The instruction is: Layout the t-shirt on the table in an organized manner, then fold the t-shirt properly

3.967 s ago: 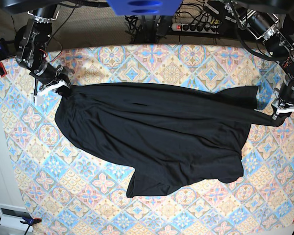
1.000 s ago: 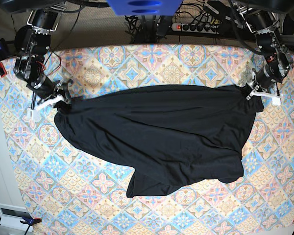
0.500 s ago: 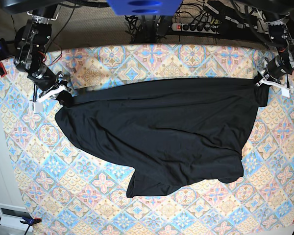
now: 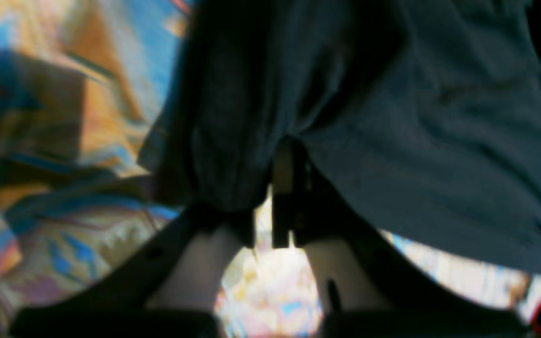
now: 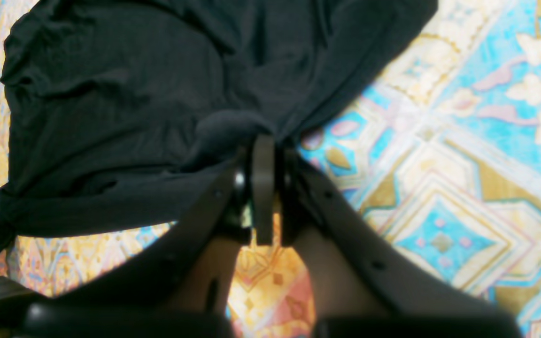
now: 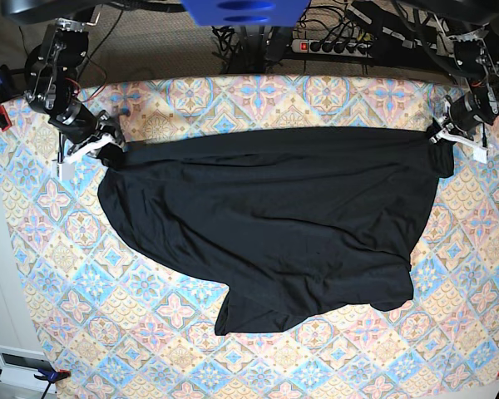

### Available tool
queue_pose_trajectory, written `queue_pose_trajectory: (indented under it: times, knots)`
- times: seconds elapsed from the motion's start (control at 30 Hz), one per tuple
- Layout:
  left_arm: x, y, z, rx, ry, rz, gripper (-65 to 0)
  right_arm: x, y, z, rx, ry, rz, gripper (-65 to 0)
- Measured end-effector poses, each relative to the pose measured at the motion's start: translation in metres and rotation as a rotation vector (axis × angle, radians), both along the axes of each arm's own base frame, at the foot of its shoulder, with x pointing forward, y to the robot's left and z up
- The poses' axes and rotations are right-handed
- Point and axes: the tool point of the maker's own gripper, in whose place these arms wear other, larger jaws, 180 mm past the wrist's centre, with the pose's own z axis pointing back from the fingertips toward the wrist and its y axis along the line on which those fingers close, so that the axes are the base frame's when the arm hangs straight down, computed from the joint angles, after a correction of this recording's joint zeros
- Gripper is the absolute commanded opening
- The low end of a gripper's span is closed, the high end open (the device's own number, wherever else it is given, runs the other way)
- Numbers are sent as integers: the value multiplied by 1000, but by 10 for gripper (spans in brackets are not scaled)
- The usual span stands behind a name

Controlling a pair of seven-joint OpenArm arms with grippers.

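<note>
The black t-shirt [image 6: 274,220] lies spread across the middle of the patterned table [image 6: 108,332], its top edge stretched straight. The right gripper [image 6: 100,148] meets its upper-left corner; the left gripper [image 6: 449,137] meets its upper-right corner.

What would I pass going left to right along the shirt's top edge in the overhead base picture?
Bare table → right gripper pinching the corner → t-shirt → left gripper at the other corner → table again.

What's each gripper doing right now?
Left gripper: at the t-shirt corner; grip cannot be told.
Right gripper: shut on the t-shirt.
</note>
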Motion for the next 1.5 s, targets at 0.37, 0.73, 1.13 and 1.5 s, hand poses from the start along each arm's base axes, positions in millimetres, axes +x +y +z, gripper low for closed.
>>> queue_pose_trajectory:
  times: [0.37,0.73,1.13,1.5]
  knots:
    - [-23,-2,19,-28,-5,-24,-313,3,-3,1,-9,-2,-4,-650]
    - [-8,2,2,-116,-41,88,-271,3,-2,1,-5,-5,-5,-650]
    - [44,-40,-7,-103,-96,60,-282,2,-2,0,-7,0,-5,-650]
    - [57,-53,-4,-136,-112,47,-650,3,-2,1,-7,-4,-4,-650]
